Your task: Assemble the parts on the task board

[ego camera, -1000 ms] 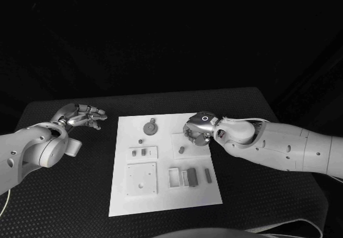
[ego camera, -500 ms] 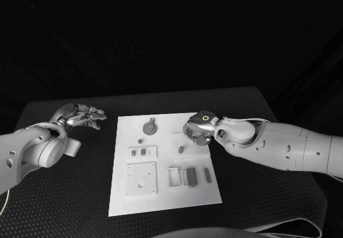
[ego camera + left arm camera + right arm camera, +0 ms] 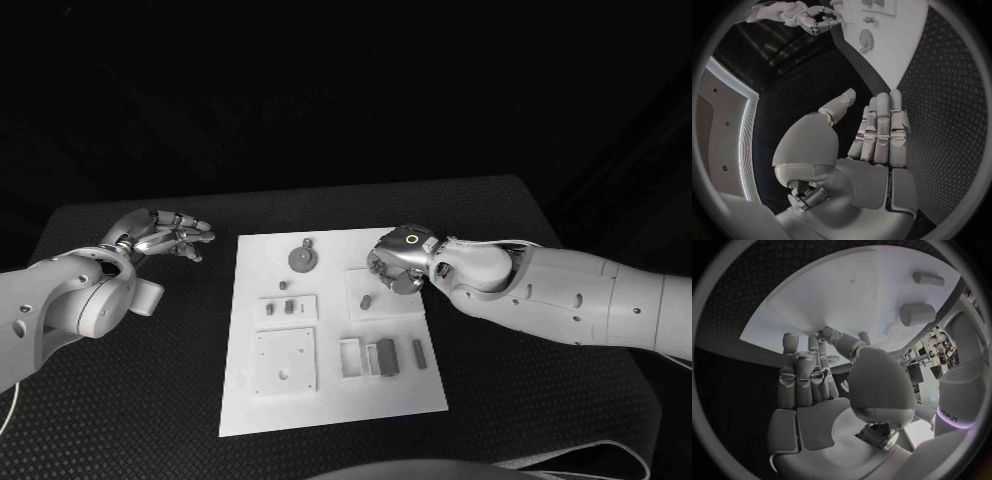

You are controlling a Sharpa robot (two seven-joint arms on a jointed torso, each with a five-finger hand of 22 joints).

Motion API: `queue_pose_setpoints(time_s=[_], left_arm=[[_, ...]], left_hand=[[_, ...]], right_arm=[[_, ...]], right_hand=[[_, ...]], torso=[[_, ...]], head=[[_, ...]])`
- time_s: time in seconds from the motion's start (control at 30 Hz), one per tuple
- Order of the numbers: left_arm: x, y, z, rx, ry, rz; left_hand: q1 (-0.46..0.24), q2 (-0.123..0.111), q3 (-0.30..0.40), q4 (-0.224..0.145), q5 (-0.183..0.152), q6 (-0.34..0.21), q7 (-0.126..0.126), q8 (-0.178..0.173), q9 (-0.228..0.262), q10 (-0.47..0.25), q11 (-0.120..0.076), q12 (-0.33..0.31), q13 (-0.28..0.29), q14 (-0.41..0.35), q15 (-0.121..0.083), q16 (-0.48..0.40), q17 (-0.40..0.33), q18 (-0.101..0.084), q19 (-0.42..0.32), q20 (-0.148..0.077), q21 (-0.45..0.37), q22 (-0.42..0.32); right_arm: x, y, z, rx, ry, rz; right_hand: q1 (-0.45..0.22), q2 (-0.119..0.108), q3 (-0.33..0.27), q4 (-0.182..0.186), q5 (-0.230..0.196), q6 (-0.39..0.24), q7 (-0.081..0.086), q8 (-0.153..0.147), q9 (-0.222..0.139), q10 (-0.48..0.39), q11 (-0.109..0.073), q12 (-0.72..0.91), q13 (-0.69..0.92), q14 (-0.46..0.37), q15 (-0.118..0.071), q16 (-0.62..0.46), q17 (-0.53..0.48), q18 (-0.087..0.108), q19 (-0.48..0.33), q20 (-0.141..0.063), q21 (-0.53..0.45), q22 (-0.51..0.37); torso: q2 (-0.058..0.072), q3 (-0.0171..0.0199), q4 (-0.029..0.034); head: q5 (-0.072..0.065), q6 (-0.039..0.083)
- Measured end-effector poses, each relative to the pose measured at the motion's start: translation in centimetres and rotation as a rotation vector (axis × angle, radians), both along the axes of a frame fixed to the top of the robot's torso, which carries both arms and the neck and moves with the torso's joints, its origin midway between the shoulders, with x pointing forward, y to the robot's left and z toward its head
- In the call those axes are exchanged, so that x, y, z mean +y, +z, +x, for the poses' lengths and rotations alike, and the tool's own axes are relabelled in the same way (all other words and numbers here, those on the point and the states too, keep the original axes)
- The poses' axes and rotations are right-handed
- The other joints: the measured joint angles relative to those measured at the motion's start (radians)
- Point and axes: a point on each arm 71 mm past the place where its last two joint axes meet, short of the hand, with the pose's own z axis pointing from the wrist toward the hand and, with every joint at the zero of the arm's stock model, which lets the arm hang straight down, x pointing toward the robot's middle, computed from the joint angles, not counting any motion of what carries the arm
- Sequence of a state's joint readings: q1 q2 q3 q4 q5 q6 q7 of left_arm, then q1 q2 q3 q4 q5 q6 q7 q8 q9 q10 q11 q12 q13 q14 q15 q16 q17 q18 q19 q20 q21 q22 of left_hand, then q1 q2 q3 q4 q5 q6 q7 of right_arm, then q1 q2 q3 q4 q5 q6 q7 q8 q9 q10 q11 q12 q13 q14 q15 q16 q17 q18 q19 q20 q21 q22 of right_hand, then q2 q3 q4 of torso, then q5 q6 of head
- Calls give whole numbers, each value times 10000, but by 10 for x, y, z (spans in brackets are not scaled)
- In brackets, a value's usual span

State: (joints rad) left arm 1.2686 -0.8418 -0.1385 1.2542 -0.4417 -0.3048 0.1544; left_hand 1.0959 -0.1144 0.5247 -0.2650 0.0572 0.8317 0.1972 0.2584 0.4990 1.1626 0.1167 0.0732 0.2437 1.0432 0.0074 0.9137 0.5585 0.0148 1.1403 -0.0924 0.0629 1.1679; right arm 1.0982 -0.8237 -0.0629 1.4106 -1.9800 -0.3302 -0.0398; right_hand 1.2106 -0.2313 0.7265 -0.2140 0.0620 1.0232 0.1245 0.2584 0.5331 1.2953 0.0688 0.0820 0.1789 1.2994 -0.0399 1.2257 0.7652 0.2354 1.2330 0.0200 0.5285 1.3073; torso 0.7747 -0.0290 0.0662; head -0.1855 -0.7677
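Note:
The white task board (image 3: pixel 329 405) lies in the middle of the black table. On it are a round disc part (image 3: pixel 303 259), a small oval part (image 3: pixel 366 300), a square plate (image 3: pixel 284 360), and a frame (image 3: pixel 351 357), a block (image 3: pixel 385 355) and a bar (image 3: pixel 420 352) side by side. My right hand (image 3: pixel 397 266) hovers over the board's far right part, just beyond the oval part; its fingertips (image 3: pixel 825 334) and thumb are a little apart close above the board (image 3: pixel 836 295), and I cannot make out anything between them. My left hand (image 3: pixel 162 236) rests off the board to the left, fingers (image 3: pixel 881 125) straight, holding nothing.
Small pieces (image 3: pixel 281 308) lie left of the board's centre, and a tiny peg (image 3: pixel 307 242) stands beyond the disc. Black table (image 3: pixel 130 400) surrounds the board on all sides. The right forearm (image 3: pixel 562 295) crosses the table's right side.
The right hand has crept very slightly to the left over the board. The left hand and the parts have not moved.

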Motion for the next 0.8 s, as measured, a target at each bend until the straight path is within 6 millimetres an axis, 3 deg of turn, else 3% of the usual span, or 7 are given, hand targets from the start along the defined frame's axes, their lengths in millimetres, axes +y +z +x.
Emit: queue_pose_setpoints(time_s=[0.33,0.53,0.8], left_arm=[[0,0,0,0,6,2],[0,0,0,0,8,3],[0,0,0,0,12,5]], left_hand=[[0,0,0,0,0,0,0,39,0,1,-1,0,-1,0,0,0,-1,0,0,0,0,-3],[0,0,0,0,0,0,0,39,0,2,-1,0,-2,0,0,0,-1,1,0,0,0,-8],[0,0,0,0,0,-37,36,39,0,2,-2,0,7,-1,1,0,0,0,0,0,0,-7]], right_arm=[[0,0,0,-57,-9,7],[0,-1,0,-113,-4,-53],[1,-1,0,-206,65,-163]], right_hand=[[15,126,-35,114,1,291,-137,182,128,355,-161,141,125,8,-116,61,28,-1,54,-20,76,0],[57,323,-36,116,-1,405,-188,307,213,537,-265,224,221,6,-229,130,41,0,57,-19,101,0],[141,504,-57,-60,-9,549,-260,407,322,684,-315,294,339,6,-304,172,56,-1,72,-4,196,0]], torso=[[0,-1,0],[0,1,-2],[0,4,-6]], head=[[7,-12],[3,-13],[-15,-9]])
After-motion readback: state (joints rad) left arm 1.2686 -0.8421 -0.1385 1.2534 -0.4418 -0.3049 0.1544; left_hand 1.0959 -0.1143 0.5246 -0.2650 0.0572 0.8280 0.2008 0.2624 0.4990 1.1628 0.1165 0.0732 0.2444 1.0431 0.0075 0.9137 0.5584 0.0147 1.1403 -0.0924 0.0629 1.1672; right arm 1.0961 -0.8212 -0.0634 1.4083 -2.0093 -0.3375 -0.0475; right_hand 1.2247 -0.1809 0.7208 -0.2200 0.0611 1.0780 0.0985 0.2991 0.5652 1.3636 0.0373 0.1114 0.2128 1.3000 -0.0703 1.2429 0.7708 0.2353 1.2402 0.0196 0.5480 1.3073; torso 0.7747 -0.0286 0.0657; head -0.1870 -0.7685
